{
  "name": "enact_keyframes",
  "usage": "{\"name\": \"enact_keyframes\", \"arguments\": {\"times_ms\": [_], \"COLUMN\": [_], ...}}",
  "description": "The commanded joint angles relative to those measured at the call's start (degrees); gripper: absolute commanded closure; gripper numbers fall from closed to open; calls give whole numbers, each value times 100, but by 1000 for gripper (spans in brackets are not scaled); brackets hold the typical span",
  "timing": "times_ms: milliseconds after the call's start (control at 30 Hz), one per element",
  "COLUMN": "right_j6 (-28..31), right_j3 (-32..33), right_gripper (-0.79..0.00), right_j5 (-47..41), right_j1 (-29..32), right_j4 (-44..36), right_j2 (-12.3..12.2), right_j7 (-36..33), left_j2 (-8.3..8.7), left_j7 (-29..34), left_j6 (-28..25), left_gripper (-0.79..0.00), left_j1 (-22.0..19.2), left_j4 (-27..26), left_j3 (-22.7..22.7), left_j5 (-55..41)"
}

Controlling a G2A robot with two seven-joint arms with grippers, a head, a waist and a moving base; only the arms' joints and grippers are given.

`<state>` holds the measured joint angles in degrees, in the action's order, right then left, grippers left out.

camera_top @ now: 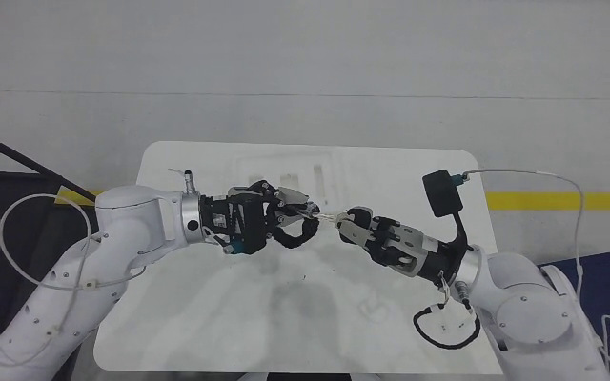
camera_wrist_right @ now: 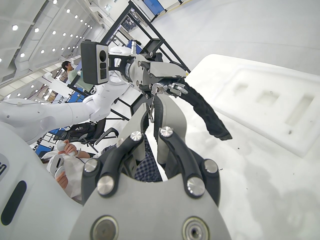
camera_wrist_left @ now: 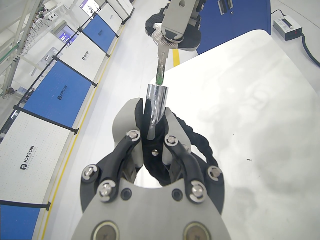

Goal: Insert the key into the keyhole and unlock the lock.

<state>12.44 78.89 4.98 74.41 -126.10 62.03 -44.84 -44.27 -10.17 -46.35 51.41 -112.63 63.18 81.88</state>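
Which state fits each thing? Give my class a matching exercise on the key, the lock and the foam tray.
Things:
1. key
2. lock
3. foam tray

States:
a. lies on the table
b. clamped in the left gripper
c. pinched in the right gripper

Pairs: 1-c, 2-b, 3-a.

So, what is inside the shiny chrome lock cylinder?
The tip of the flat silver key sits at the mouth of the cylinder; anything deeper is covered by its chrome wall.
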Motion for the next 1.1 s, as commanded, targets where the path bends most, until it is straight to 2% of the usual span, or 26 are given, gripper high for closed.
{"name": "enact_keyframes", "arguments": {"times_ms": [0,467,1067], "right_j6": [-1,-8,-250], "right_j3": [-3,-25,-272], "right_gripper": [0,0,0], "right_j5": [14,122,681], "right_j1": [-4,-21,-162], "right_j4": [9,28,50], "right_j2": [-3,-29,-40], "right_j7": [11,62,196], "left_j2": [-7,-63,-127], "left_j7": [2,91,818], "left_j6": [-4,-110,130], "left_gripper": [0,0,0], "left_j1": [8,31,108], "left_j4": [-5,-34,-416], "left_j3": [12,48,107], "left_j5": [13,94,474]}}
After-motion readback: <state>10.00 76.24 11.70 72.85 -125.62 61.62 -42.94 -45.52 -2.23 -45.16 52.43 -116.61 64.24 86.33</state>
